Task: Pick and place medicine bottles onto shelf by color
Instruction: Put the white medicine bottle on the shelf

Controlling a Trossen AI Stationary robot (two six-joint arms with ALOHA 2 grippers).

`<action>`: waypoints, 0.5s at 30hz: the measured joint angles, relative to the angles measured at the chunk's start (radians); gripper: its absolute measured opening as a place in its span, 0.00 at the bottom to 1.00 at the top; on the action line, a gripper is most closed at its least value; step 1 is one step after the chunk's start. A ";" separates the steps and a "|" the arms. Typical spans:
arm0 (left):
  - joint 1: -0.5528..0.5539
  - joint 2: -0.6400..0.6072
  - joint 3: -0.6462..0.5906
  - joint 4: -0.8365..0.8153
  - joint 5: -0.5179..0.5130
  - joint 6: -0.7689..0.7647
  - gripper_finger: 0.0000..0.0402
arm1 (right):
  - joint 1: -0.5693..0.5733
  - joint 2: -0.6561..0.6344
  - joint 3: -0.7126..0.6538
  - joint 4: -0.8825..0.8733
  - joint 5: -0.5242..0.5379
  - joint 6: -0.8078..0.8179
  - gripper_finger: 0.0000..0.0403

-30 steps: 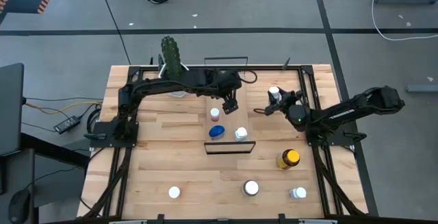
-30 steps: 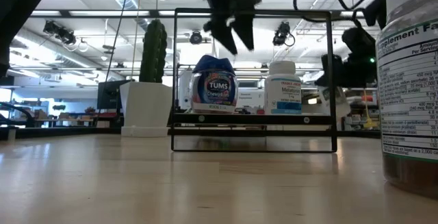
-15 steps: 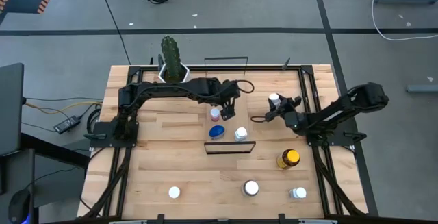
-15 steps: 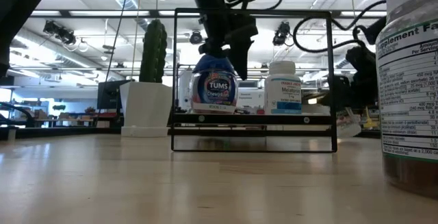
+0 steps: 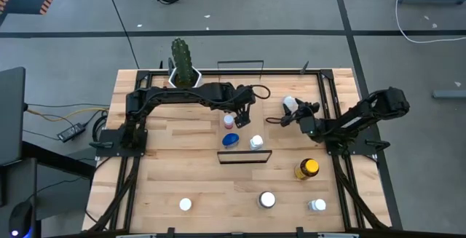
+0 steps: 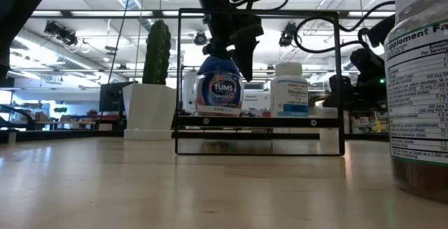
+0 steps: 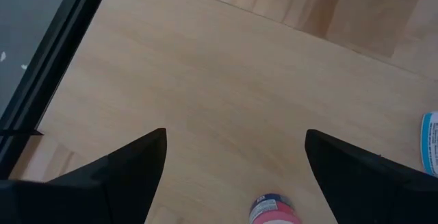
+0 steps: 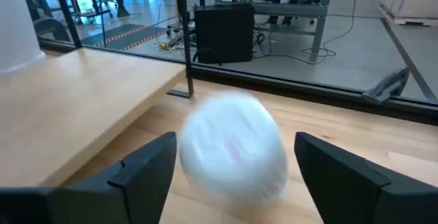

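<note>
The shelf [image 5: 245,85] is a light-wood board with black wire rails. On it stand a pinkish bottle [image 5: 228,121], a blue-lidded bottle [image 5: 230,139] and a white bottle [image 5: 255,143]. My left gripper [image 5: 242,114] hangs open just above the shelf. In its wrist view the pinkish bottle [image 7: 274,212] shows between the spread fingers of the left gripper [image 7: 235,133]. My right gripper [image 5: 287,116] is open, right of the shelf. Its fingers stand either side of a white-capped bottle [image 5: 290,105], which shows blurred [image 8: 233,150] in its wrist view. My right gripper comes level from the table's right at the white-capped bottle [image 8: 233,150]. One finger [image 8: 147,169] stands on each side of the bottle. Whether either finger touches it, I cannot tell.
A white pot with a green cactus [image 5: 182,62] stands at the far edge, left of the shelf. An amber bottle with a yellow cap [image 5: 307,168] and three white-capped bottles [image 5: 186,204] [image 5: 267,199] [image 5: 317,205] stand near the near edge. A large bottle [image 6: 420,82] looms close in the low view.
My left gripper has come down toward the bottles on the shelf and then kept still, open throughout. My right arm has drawn its elbow in toward the table's left, bringing its gripper up to the white-capped bottle.
</note>
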 joint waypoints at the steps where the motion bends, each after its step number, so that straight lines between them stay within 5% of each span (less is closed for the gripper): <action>1: 0.000 0.000 0.000 -0.002 0.000 0.000 0.88 | 0.000 0.000 0.004 0.000 0.000 0.001 0.77; 11: -0.005 -0.011 0.000 -0.072 0.005 0.012 0.88 | 0.009 -0.067 0.088 -0.011 -0.024 -0.003 0.80; 15: -0.009 -0.045 0.000 -0.092 0.029 -0.001 0.88 | 0.007 -0.167 0.204 -0.172 -0.026 -0.041 0.80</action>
